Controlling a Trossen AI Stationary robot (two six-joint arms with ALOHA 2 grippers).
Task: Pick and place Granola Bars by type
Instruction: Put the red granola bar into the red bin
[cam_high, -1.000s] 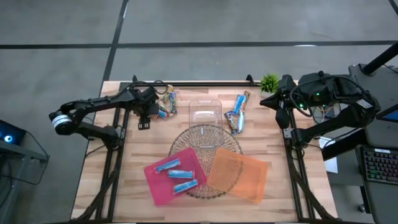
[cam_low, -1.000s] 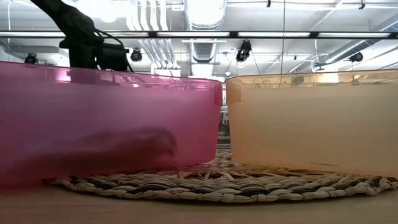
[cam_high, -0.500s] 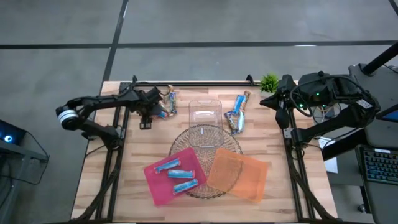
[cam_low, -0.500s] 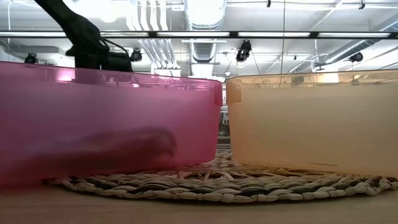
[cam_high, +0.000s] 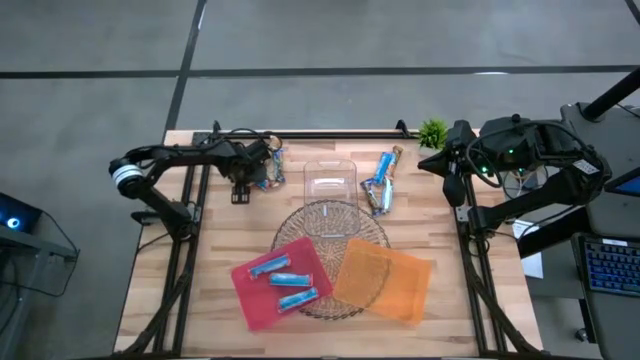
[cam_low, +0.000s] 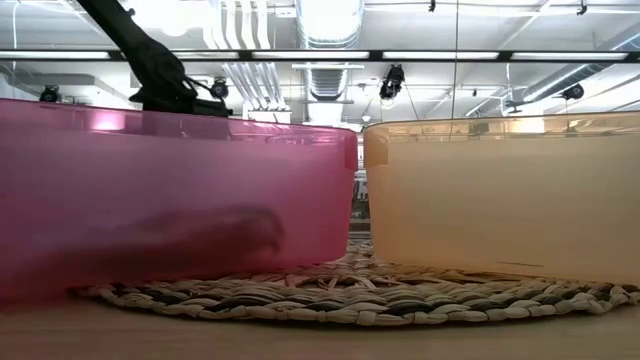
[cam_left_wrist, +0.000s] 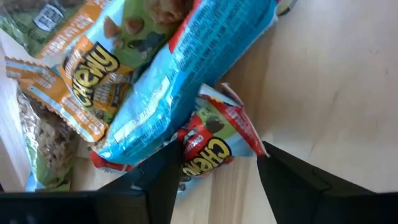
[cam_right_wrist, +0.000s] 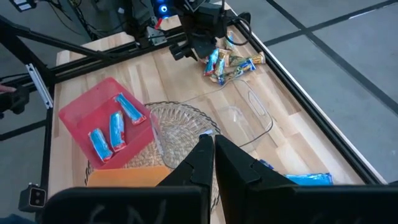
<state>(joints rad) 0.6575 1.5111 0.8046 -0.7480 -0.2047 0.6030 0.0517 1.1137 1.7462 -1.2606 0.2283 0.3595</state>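
Three blue bars (cam_high: 283, 279) are lying in your pink tray (cam_high: 250, 297); the orange tray (cam_high: 385, 283) is holding none. Two heaps are sitting far: one left (cam_high: 268, 166), one right (cam_high: 382, 183), their bars overlapping past counting. Your left gripper (cam_left_wrist: 214, 169) is standing wide at the left heap, touching a red-ended bar (cam_left_wrist: 211, 140), not gripping. Your right gripper (cam_right_wrist: 213, 147) is waiting pinched together, far right.
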